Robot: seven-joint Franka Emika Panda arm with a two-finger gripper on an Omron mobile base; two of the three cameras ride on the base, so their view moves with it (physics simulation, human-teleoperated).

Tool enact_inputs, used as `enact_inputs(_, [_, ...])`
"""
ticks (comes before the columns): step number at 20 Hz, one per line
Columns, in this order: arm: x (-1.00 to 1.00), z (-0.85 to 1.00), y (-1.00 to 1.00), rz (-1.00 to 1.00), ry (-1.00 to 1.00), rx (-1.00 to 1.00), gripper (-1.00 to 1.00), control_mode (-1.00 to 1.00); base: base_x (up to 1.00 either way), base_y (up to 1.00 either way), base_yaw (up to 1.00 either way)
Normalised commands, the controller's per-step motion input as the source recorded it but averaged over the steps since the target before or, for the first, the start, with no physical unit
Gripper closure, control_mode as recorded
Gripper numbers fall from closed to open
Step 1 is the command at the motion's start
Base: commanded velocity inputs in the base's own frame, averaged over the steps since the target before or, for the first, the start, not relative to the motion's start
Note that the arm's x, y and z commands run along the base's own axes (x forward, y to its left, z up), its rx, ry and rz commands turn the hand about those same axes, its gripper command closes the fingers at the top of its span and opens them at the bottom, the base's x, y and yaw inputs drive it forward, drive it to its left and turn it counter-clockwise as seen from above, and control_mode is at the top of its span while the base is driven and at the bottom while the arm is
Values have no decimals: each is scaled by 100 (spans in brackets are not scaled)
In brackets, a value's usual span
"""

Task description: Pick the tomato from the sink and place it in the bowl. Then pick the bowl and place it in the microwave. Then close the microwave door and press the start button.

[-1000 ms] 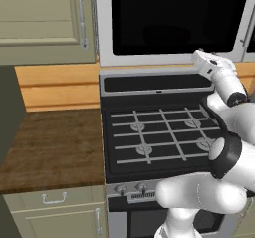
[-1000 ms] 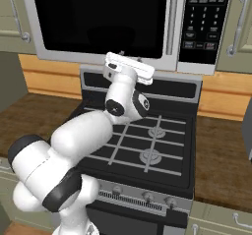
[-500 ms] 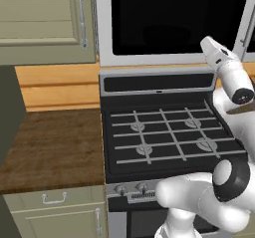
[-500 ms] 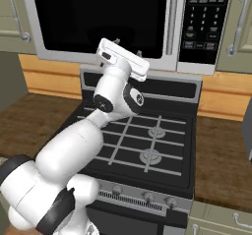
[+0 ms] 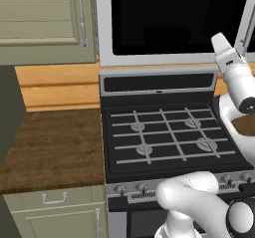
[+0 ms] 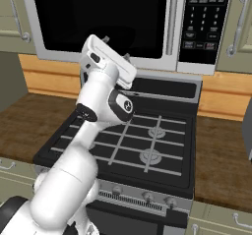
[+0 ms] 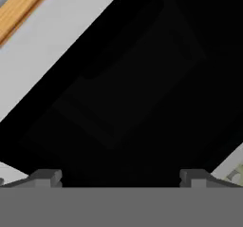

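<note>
One stove (image 5: 169, 137), centre frame, four burners. One brown surface (image 5: 50, 147), lower left. One hand (image 7: 121, 176), fingers (image 7: 45, 177) set wide apart, holding nothing. One microwave (image 6: 147, 22), top of frame; its door (image 6: 98, 17) shut, dark glass; one keypad (image 6: 203, 17), upper right.

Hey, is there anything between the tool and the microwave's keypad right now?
Nothing visible. The open tool faces the closed microwave door; the keypad sits to its right past the bar handle.
</note>
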Motion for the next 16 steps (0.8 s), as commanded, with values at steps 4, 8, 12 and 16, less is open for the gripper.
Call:
enact_inputs(4, [-82, 13, -19, 12, 3, 36, -100, -100, 0, 0, 0])
enact_inputs(8, [-64, 16, -28, 10, 0, 31, -100, -100, 0, 0, 0])
enact_inputs(12, [-60, 53, -11, 0, 4, 26, -100, -100, 0, 0, 0])
enact_inputs(16, [-58, 32, -16, 0, 1, 20, -100, -100, 0, 0, 0])
